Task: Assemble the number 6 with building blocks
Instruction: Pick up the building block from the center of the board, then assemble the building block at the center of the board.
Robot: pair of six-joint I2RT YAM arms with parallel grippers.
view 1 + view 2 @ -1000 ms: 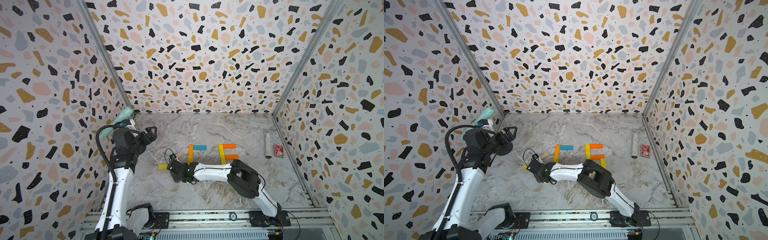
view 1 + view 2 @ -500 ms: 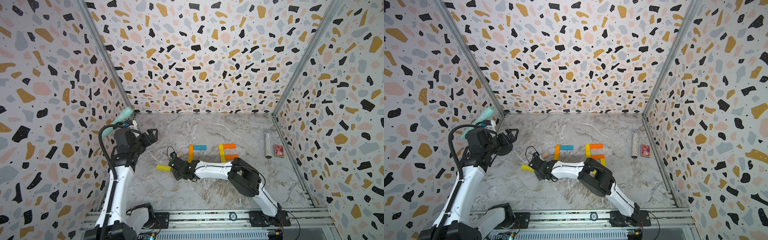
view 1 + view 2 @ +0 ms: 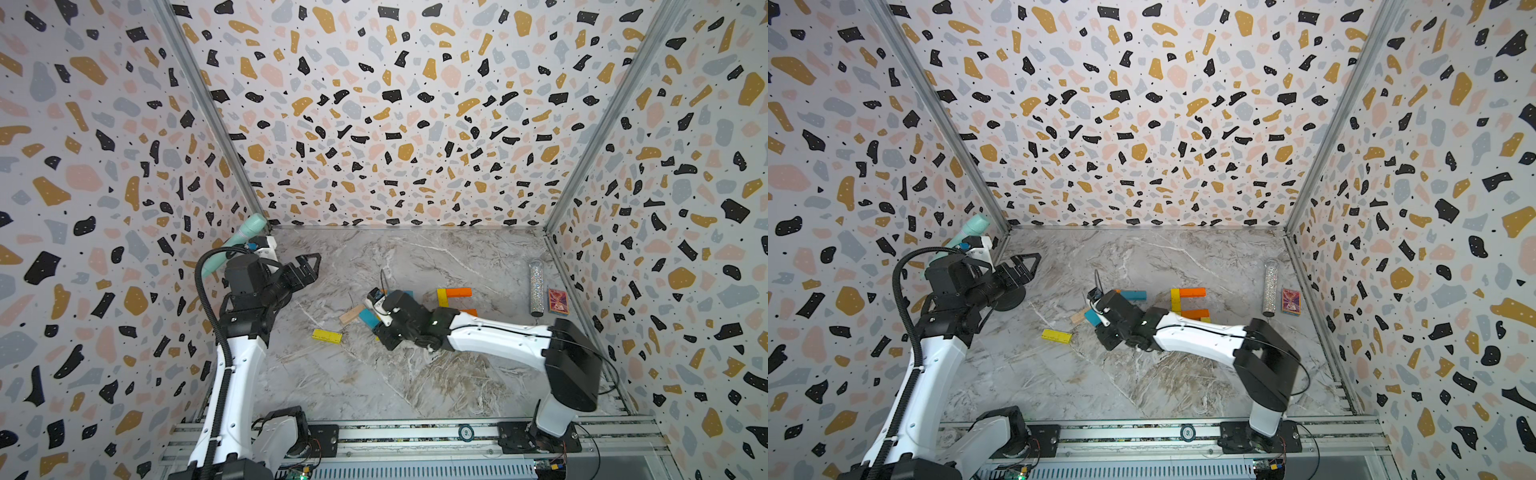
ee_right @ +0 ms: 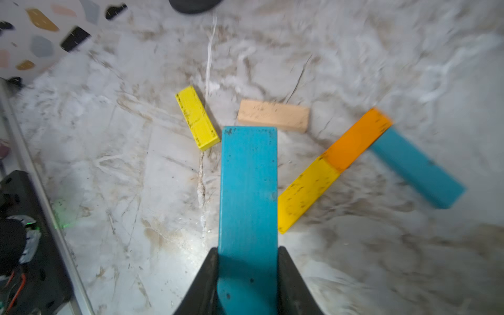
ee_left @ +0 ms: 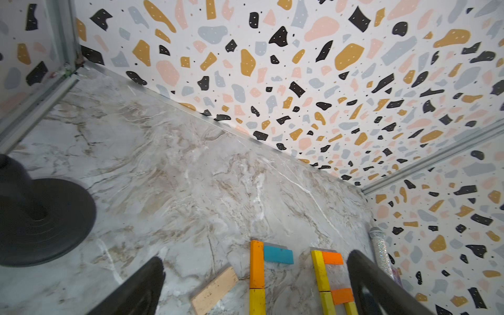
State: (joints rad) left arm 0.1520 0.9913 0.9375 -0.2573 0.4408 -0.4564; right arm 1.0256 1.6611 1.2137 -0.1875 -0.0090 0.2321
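Terrazzo walls enclose a marble tabletop (image 3: 374,386). The left gripper (image 3: 311,270) hangs spread wide near the left wall. Mid-table, the right gripper (image 4: 248,255) clamps a teal block (image 4: 248,191), seemingly lifted, near a loose yellow block (image 3: 327,335) and a pale block (image 3: 351,314).

No legible text, brand or number in any view

- Round dark badge (image 3: 466,433) on front rail (image 3: 395,436): pale mark at centre, too small to read in both top views
- Red patterned box (image 3: 558,301) near right wall: printed design, letters not resolvable
- Teal building block (image 4: 248,191): only dark scuff specks on paint, not characters
- Yellow block (image 4: 197,117): same specks, nothing readable
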